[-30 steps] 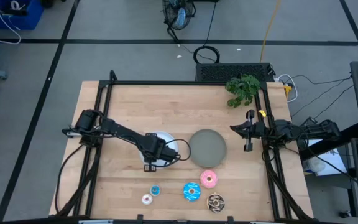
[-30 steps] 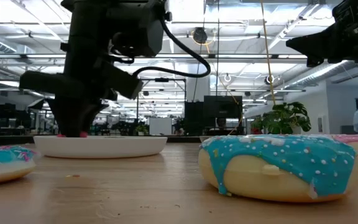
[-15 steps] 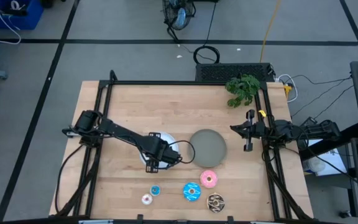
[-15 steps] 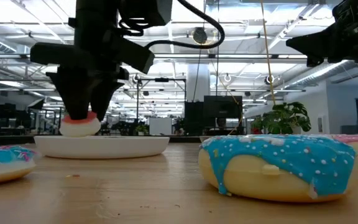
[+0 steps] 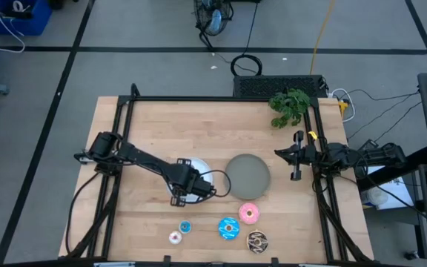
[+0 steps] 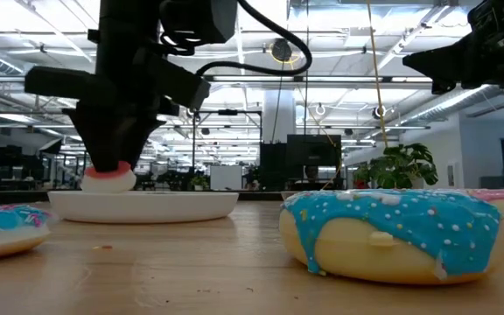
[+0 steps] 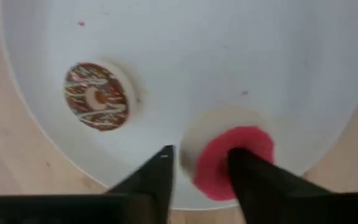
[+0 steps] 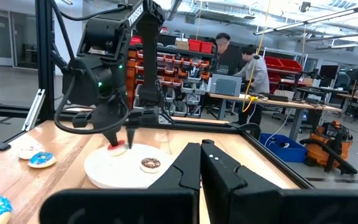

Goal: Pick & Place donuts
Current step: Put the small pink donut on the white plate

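My left gripper [image 5: 187, 191] hangs over the near part of the white plate [image 5: 201, 172] and is shut on the tiny red donut [image 7: 244, 140], which also shows in the low view [image 6: 108, 178]. A tiny brown donut [image 7: 96, 95] lies flat on the same plate. Near the table's near edge lie the pink donut [image 5: 249, 213], the blue donut [image 5: 228, 228], the brown sprinkled donut [image 5: 257, 240], a tiny blue one [image 5: 185, 227] and a tiny white-pink one [image 5: 175, 237]. My right gripper [image 5: 296, 175] waits shut at the table's right edge. My left gripper holds the tiny red donut from above, fingers pointing down. One finger [image 7: 161, 171] stands at its cream outer rim [image 7: 188, 155]; the other finger [image 7: 250, 171] covers its middle, so I cannot tell whether it is in the hole. The donut sits level, just above the plate [image 6: 143, 204].
A grey plate [image 5: 248, 176] lies right of the white one, with bare wood between them and the row of donuts. A green plant [image 5: 289, 106] stands at the far right corner. A black frame [image 5: 213, 99] runs around the table. People work in the room beyond [image 8: 253, 65].
My left gripper, which was down in the white plate, has risen a little with the red donut between its fingers. The donut was sunk behind the plate's rim and now shows above it. The gripper has also drifted slightly toward the near edge.
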`<state>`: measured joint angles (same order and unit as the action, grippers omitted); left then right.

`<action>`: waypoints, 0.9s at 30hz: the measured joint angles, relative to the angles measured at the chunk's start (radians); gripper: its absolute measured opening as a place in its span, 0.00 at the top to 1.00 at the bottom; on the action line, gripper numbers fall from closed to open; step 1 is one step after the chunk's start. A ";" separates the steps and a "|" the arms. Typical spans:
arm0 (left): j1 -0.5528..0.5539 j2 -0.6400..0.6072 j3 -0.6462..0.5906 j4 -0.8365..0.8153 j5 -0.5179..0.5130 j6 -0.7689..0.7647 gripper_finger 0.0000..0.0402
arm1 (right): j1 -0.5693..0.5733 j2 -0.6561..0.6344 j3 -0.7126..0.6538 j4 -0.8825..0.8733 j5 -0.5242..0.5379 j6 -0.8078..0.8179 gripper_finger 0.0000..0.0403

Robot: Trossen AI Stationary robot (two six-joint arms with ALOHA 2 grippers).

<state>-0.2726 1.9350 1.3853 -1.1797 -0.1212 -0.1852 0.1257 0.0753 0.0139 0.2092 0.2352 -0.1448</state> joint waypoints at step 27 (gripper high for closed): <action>0.005 0.000 0.000 0.013 -0.015 -0.112 0.05 | 0.000 0.000 0.000 0.004 -0.001 0.014 1.00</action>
<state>-0.2673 1.9350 1.3849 -1.1664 -0.1361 -0.2972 0.1257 0.0753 0.0140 0.2131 0.2344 -0.1312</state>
